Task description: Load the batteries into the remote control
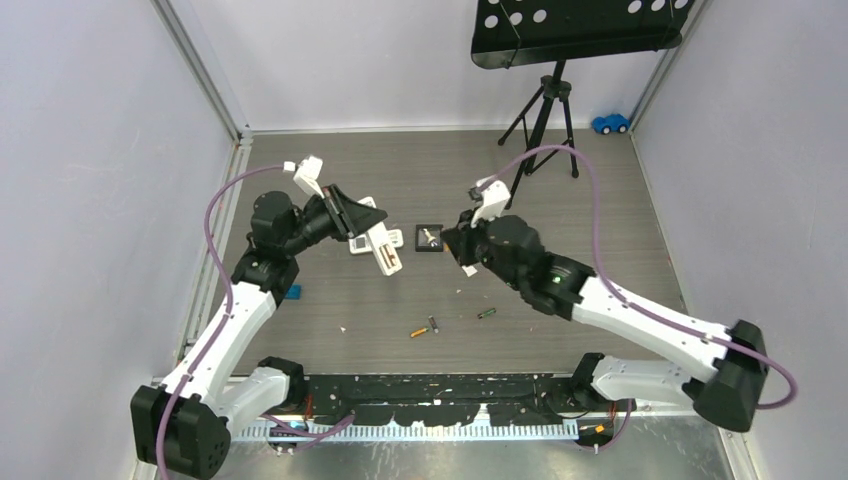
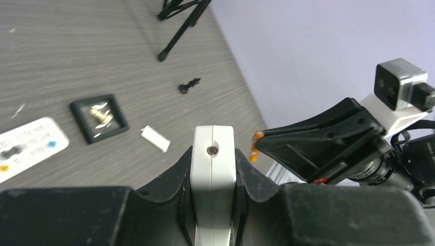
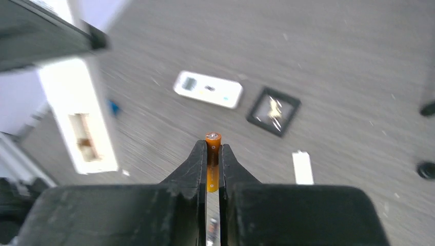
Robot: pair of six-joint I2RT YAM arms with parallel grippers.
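My left gripper (image 1: 366,222) is shut on the long white remote control (image 1: 386,252) and holds it off the table, its open battery bay (image 3: 83,135) facing my right gripper. In the left wrist view the remote's end (image 2: 213,164) sits clamped between the jaws. My right gripper (image 1: 462,248) is shut on an orange battery (image 3: 213,152), a short way right of the remote; that battery also shows in the left wrist view (image 2: 254,147). On the table lie an orange battery (image 1: 418,332), a dark battery (image 1: 433,324) and a green-and-black battery (image 1: 486,313).
A shorter white remote (image 3: 208,88) lies under the held one. A black square tray (image 1: 430,238) and a white battery cover (image 3: 302,167) lie nearby. A black peg (image 2: 189,86), a tripod stand (image 1: 545,110), a blue toy car (image 1: 610,123) and a small blue object (image 1: 293,292) are around.
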